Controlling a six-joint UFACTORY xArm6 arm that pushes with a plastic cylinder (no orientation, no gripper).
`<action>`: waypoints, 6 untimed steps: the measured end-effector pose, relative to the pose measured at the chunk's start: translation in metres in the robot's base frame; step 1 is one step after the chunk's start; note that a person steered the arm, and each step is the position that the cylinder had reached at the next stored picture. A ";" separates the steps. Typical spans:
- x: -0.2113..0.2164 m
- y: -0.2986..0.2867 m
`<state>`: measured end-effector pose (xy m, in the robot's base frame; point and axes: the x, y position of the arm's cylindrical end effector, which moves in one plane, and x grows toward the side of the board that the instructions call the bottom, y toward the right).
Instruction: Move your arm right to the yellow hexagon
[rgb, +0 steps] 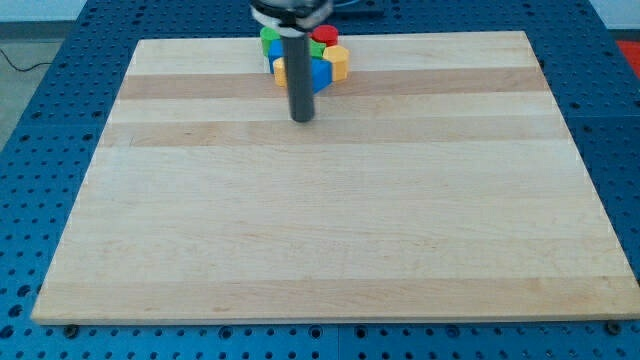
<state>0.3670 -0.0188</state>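
The yellow hexagon (338, 62) sits at the right side of a tight cluster of blocks near the top edge of the wooden board (330, 220). The cluster also holds a red block (325, 36), a green block (269, 36), a blue block (320, 72) and a yellow block (281, 71) partly hidden behind the rod. My tip (302, 119) rests on the board just below the cluster, below and to the left of the yellow hexagon, apart from the blocks.
The board lies on a blue perforated table (60, 60). The arm's mount (292, 10) hangs over the top of the cluster and hides part of it.
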 end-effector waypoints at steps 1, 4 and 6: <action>-0.001 0.060; -0.103 0.129; -0.119 0.078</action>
